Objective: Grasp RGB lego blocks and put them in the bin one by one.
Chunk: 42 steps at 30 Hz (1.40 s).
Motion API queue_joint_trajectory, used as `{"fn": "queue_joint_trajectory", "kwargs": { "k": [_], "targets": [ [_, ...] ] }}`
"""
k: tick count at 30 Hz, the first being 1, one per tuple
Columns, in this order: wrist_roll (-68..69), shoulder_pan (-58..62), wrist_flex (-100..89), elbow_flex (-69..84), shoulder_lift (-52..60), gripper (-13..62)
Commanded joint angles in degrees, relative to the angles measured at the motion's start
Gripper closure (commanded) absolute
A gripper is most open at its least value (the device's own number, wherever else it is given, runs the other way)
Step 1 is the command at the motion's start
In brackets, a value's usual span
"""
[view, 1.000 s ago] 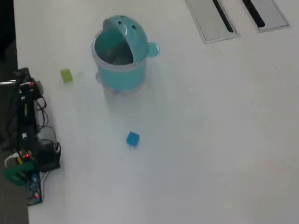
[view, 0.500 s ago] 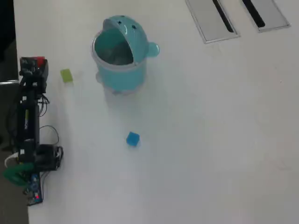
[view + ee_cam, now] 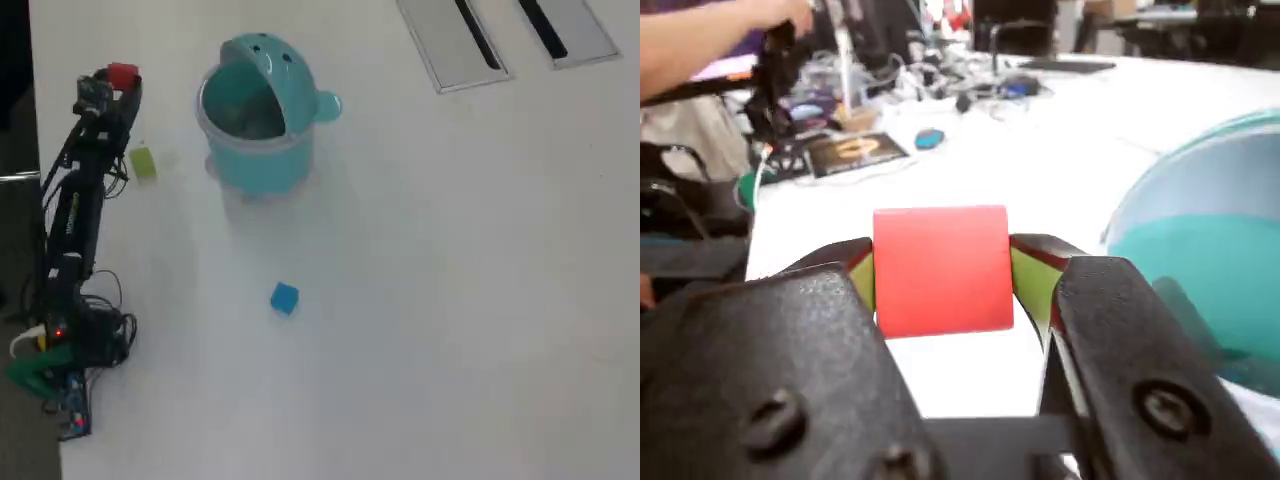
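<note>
My gripper (image 3: 940,268) is shut on the red lego block (image 3: 941,268), which fills the gap between its two green-lined fingers in the wrist view. From overhead the red block (image 3: 122,76) shows at the tip of the raised arm, left of the bin (image 3: 255,115). The bin is a round teal tub with its domed lid swung back, mouth open; its wall (image 3: 1205,250) fills the right of the wrist view. The yellow-green block (image 3: 142,163) lies on the table beside the arm. The blue block (image 3: 284,298) lies below the bin in the overhead view.
The arm's base with wires (image 3: 60,350) stands at the table's left edge. Two grey slotted panels (image 3: 500,35) are set into the table at the top right. In the wrist view, cables and gear (image 3: 890,90) lie at the far end, with a person's arm (image 3: 710,35).
The arm has stretched upward in the overhead view, carrying the red block up and right toward the bin's left side. The other blocks and the bin stayed put.
</note>
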Motion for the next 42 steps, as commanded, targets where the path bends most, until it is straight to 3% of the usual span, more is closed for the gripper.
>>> {"fn": "queue_joint_trajectory", "kwargs": {
  "k": [1, 8, 16, 31, 40, 42],
  "targets": [
    [0.88, 0.26, -5.89, -6.68, 1.23, 47.0],
    [2.90, 9.23, -6.15, -28.74, -17.93, 46.9],
    [2.90, 15.56, -6.33, -35.42, -25.84, 46.9],
    [2.46, 22.94, -7.03, -33.31, -29.36, 46.3],
    [2.20, 23.73, -8.61, -27.60, -28.48, 41.0],
    [1.93, 23.82, -9.67, -26.89, -28.30, 35.8]
  ]
}}
